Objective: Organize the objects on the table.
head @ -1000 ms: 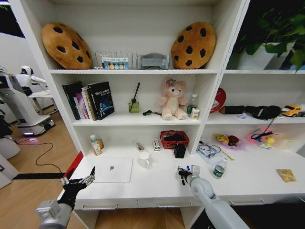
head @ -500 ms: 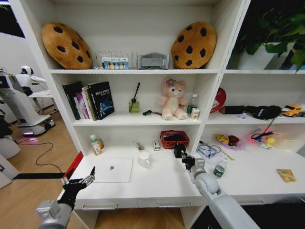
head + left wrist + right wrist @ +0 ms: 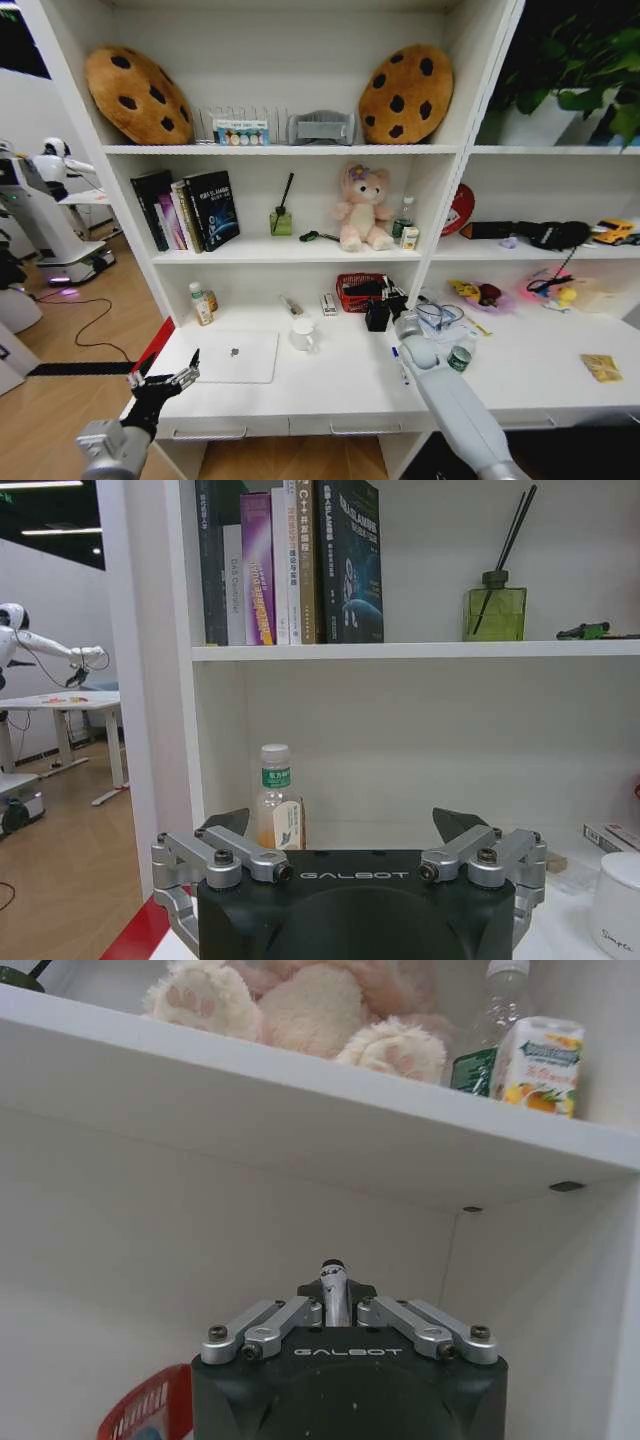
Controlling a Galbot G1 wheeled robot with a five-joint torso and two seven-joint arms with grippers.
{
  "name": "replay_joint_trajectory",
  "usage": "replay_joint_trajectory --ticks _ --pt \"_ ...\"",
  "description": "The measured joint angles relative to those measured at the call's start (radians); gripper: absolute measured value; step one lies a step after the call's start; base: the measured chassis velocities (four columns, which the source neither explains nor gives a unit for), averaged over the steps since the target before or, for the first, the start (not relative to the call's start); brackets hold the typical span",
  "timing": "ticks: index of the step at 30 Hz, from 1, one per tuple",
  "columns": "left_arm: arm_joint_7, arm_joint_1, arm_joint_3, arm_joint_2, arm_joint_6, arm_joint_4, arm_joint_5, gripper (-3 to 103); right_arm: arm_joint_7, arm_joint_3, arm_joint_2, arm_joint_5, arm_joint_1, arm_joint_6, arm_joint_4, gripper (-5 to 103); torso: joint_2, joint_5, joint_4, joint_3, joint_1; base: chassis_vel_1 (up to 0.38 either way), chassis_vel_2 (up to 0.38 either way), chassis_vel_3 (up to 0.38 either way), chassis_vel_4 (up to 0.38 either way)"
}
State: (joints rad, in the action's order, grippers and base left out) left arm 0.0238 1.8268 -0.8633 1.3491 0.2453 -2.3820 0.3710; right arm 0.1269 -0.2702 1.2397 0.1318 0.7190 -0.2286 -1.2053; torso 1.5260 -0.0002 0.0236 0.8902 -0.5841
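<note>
Right gripper (image 3: pixel 392 296), raised beside the red basket (image 3: pixel 362 291) at the back of the table (image 3: pixel 330 385), is clamped on a slim pen (image 3: pixel 333 1290); only its tip shows, colour not discernible. Blue pen (image 3: pixel 400 366) lies on the desktop, partly hidden by the arm. Left gripper (image 3: pixel 352 830) hangs spread wide off the front-left corner near the silver laptop (image 3: pixel 238 357).

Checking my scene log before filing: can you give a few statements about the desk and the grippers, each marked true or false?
1. The right gripper is shut on a pen. True.
2. The laptop stands open. False: the silver laptop lies closed, flat on the table.
3. The left gripper has open jaws and holds nothing. True.
4. The packet is in the basket. False: the yellow packet lies on the table, far right of the red basket.
5. A blue pen lies on the table. True.
</note>
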Motion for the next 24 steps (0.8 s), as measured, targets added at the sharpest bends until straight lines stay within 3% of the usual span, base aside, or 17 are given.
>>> replay_joint_trajectory --ticks 7,21,22,24 --pt "0.000 0.000 0.000 0.000 0.000 0.000 0.000 100 -0.006 -0.010 0.056 -0.026 -0.056 -0.020 0.116 10 0.000 0.0000 0.0004 0.000 0.000 0.000 0.000 0.000 0.000" --pt "0.000 0.000 0.000 0.000 0.000 0.000 0.000 100 -0.018 -0.032 0.039 -0.020 -0.034 -0.007 0.136 8 0.000 0.0004 0.0003 0.000 0.000 0.000 0.000 0.000 0.000" --pt "0.000 0.000 0.000 0.000 0.000 0.000 0.000 100 -0.012 -0.031 0.034 -0.017 -0.026 -0.002 0.120 19 0.000 0.0001 0.0003 0.000 0.000 0.000 0.000 0.000 0.000" --pt "0.000 0.000 0.000 0.000 0.000 0.000 0.000 100 -0.007 -0.030 0.030 -0.014 -0.019 0.002 0.105 19 0.000 0.0002 0.0003 0.000 0.000 0.000 0.000 0.000 0.000"
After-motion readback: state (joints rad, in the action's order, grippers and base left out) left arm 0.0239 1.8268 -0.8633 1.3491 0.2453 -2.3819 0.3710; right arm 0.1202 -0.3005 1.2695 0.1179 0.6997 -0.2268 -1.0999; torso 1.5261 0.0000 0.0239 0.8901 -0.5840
